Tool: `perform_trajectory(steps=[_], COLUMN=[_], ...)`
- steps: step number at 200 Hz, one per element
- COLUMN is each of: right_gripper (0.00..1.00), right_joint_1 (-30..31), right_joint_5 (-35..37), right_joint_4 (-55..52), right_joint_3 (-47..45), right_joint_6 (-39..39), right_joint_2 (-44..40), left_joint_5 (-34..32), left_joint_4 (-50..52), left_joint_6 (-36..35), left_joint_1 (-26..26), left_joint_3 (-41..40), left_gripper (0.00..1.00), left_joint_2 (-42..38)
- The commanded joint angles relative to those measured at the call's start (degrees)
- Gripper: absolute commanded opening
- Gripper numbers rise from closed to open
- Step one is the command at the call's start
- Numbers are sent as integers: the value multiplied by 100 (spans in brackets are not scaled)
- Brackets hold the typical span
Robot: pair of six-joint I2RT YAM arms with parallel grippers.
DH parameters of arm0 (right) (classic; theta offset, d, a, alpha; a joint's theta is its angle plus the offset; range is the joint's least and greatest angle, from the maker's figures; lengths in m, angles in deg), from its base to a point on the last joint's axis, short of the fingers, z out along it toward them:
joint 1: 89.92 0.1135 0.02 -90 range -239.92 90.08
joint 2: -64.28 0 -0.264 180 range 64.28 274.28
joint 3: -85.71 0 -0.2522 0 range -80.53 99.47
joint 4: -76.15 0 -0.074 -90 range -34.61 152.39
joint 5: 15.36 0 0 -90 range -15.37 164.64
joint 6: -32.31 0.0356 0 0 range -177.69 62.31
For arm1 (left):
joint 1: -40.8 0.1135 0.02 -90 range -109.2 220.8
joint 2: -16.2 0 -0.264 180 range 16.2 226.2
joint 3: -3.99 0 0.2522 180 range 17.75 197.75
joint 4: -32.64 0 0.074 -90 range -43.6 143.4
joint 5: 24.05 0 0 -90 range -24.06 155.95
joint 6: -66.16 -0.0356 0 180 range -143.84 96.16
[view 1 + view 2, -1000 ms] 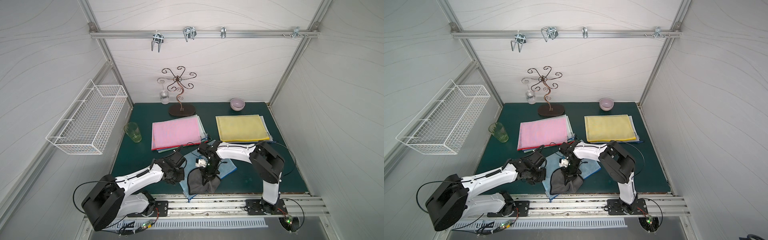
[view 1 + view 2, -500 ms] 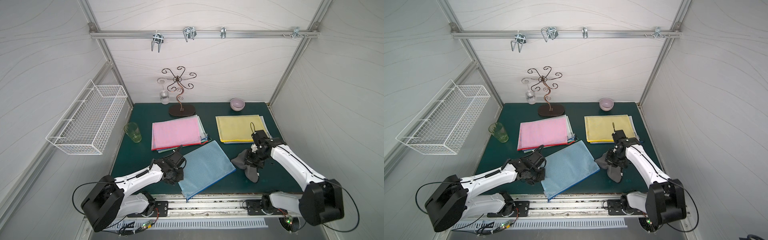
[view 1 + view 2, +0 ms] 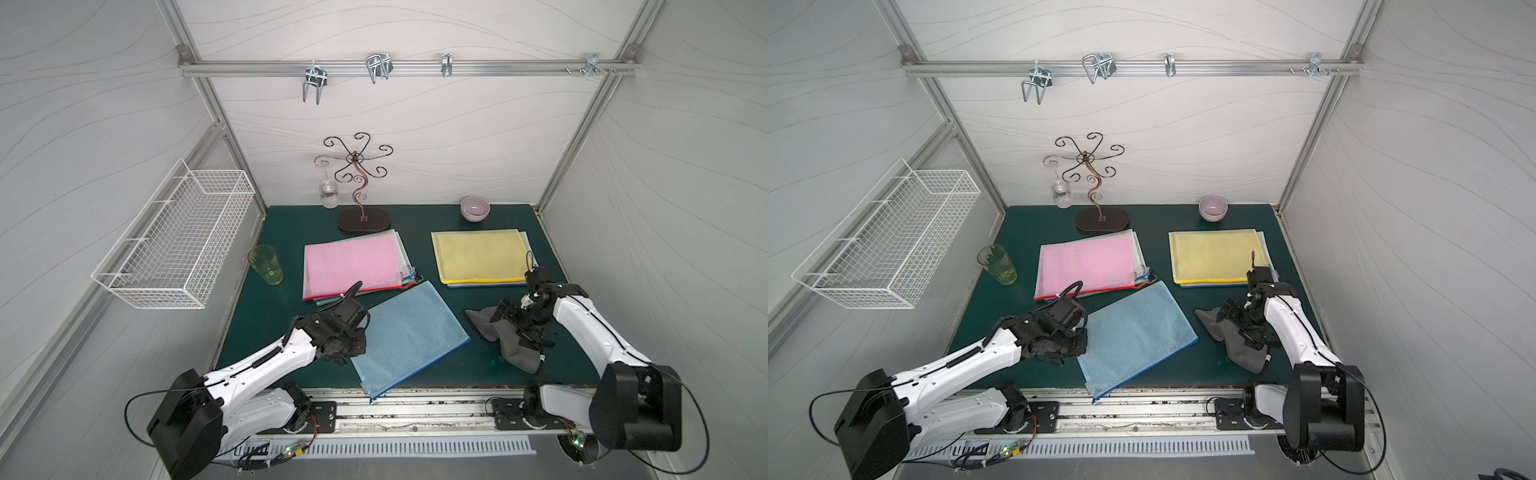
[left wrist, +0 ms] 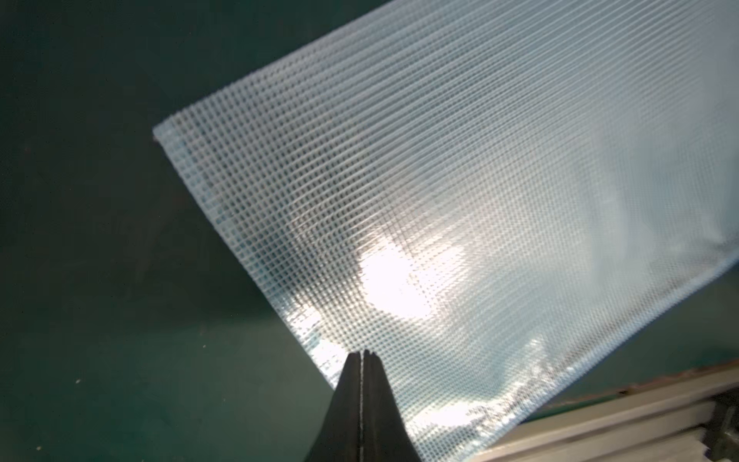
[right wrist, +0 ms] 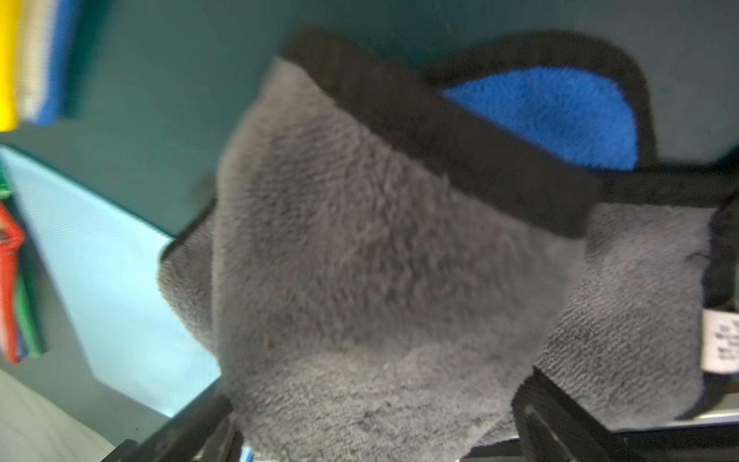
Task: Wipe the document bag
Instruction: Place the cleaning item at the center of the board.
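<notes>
Count: 1 blue bag (image 3: 409,336) flat on the mat (image 3: 457,374), 2 bag stacks (pink-topped stack (image 3: 353,266), yellow-topped stack (image 3: 478,255)), 1 grey cloth (image 3: 519,357), 2 glasses (image 3: 266,264), 1 bowl (image 3: 475,208). Left claw (image 4: 362,356) pinched closed, tips at the blue bag's edge. Right claw (image 3: 515,326) spread wide over the grey cloth, apart from the blue bag.

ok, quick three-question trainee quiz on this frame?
1. True or false: the cloth lies on the blue bag.
2. Top bag nearest the bowl: A pink, B yellow, C green?
3. Fill in: the left gripper is ____ (open/shut).
Key: 1 false, it lies beside it. 2 B. 3 shut.
</notes>
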Motion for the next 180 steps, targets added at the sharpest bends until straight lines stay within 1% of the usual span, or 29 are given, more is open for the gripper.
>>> perform_trajectory(steps=[1, 28, 52, 82, 98, 113, 131, 150, 180], right_gripper=[99, 99, 99, 99, 99, 99, 99, 99, 99], right_joint_1=[27, 258, 457, 562, 572, 572, 577, 576, 577], right_joint_5=[-119, 126, 142, 160, 227, 264, 306, 346, 326], right_joint_4=[-330, -427, -146, 210, 280, 308, 307, 318, 339], right_joint_3=[149, 112, -37, -177, -200, -203, -165, -120, -82], right_joint_6=[-60, 55, 205, 276, 306, 329, 340, 381, 436], right_joint_2=[-202, -187, -23, 329, 366, 377, 426, 418, 502], left_joint_5=[17, 161, 483, 940, 1227, 1365, 1810, 2118, 2382], left_joint_4=[120, 165, -268, -1077, -1508, -1810, -2352, -2762, -3061], left_joint_6=[-175, -364, -553, -910, -1081, -1252, -1200, -1160, -1242], left_joint_1=[31, -12, -176, -732, -1029, -1265, -1343, -1423, -1628], left_joint_3=[510, 996, 1409, 2138, 2572, 2908, 3126, 3405, 4069], left_gripper=[16, 20, 22, 24, 25, 25, 25, 25, 26], left_joint_2=[-256, -261, 18, 1070, 1694, 2242, 2833, 3459, 4375])
